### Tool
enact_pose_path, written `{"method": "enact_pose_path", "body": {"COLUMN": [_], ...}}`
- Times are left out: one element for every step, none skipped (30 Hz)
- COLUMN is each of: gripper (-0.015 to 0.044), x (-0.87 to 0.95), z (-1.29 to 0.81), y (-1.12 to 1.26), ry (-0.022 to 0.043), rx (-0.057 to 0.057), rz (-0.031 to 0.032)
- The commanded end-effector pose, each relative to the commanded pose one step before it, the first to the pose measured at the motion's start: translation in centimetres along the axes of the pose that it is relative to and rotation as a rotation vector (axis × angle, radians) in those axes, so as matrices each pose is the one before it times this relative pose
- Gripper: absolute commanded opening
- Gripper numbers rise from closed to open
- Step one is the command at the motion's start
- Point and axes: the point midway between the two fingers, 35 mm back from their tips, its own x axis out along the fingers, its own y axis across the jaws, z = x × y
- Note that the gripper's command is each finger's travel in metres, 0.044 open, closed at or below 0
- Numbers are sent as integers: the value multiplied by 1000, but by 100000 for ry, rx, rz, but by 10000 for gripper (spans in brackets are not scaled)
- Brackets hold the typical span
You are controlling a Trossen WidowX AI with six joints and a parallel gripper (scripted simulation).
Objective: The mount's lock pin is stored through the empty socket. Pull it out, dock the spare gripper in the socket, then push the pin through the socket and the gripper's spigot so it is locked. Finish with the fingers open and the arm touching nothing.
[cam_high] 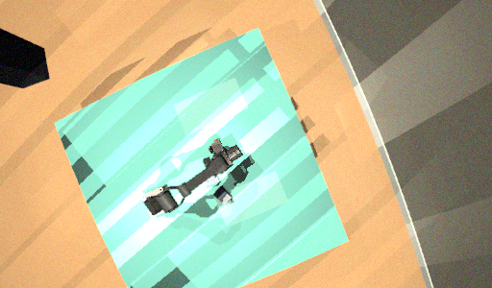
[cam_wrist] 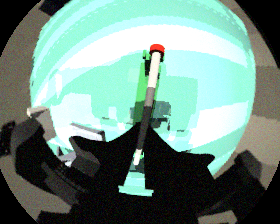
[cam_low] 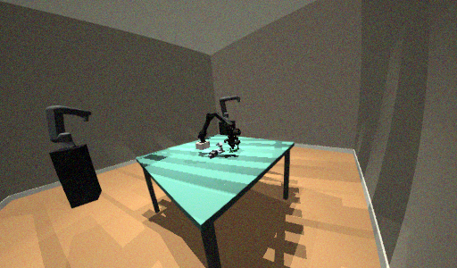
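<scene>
My gripper [cam_wrist: 143,124] [cam_high: 221,150] [cam_low: 233,143] is shut on the lock pin [cam_wrist: 151,82], a thin rod with a red head. The pin points away from the fingers and hangs in the air above the teal table [cam_high: 135,120] [cam_low: 192,188]. A small grey-white block [cam_high: 223,196] [cam_low: 213,154] stands on the table near the arm; I cannot tell whether it is the mount or the spare gripper. Pale grey parts [cam_wrist: 78,132] show low on the left of the wrist view, too small to name.
The arm's base [cam_high: 159,202] [cam_low: 202,144] sits near the table's middle. A dark camera stand [cam_low: 73,174] stands on the floor to the left, and another stand [cam_low: 228,107] rises behind the table. The table edges drop to an orange floor.
</scene>
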Motion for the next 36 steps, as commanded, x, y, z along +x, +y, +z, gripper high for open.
{"method": "enact_pose_path", "body": {"gripper": [0, 0, 0, 0, 0, 0, 0, 0, 0, 0, 0, 0, 0, 0, 0, 0, 0, 0, 0, 0, 0, 0, 0, 26, 53, 79, 105, 131, 158, 184, 210, 236, 262, 289, 315, 341], "x": [580, 0, 0, 0, 0, 0, 0, 0, 0, 0, 0, 0, 0, 0, 0, 0, 0, -545, 0, 0, 0, 0, 0, 0, 0, 0, 0, 0, 0, 0, 0, 0, 0, 0, 0, -261], "z": [-111, 0, 0, 0, 0, 0, 0, 0, 0, 0, 0, 0, 0, 0, 0, 0, 0, 110, 0, 0, 0, 0, 0, 0, 0, 0, 0, 0, 0, 0, 0, 0, 0, 0, 0, 31], "y": [140, 0, 0, 0, 0, 0, 0, 0, 0, 0, 0, 0, 0, 0, 0, 0, 0, -154, 0, 0, 0, 0, 0, 0, 0, 0, 0, 0, 0, 0, 0, 0, 0, 0, 0, 10], "ry": [150, 0, 0, 0, 0, 0, 0, 0, 0, 0, 0, 0, 0, 0, 0, 0, 0, -179, 0, 0, 0, 0, 0, 0, 0, 0, 0, 0, 0, 0, 0, 0, 0, 0, 0, 1], "rx": [-462, 0, 0, 0, 0, 0, 0, 0, 0, 0, 0, 0, 0, 0, 0, 0, 0, 323, 0, 0, 0, 0, 0, 0, 0, 0, 0, 0, 0, 0, 0, 0, 0, 0, 0, 2], "rz": [740, 0, 0, 0, 0, 0, 0, 0, 0, 0, 0, 0, 0, 0, 0, 0, 0, -910, 0, 0, 0, 0, 0, 0, 0, 0, 0, 0, 0, 0, 0, 0, 0, 0, 0, 24]}}
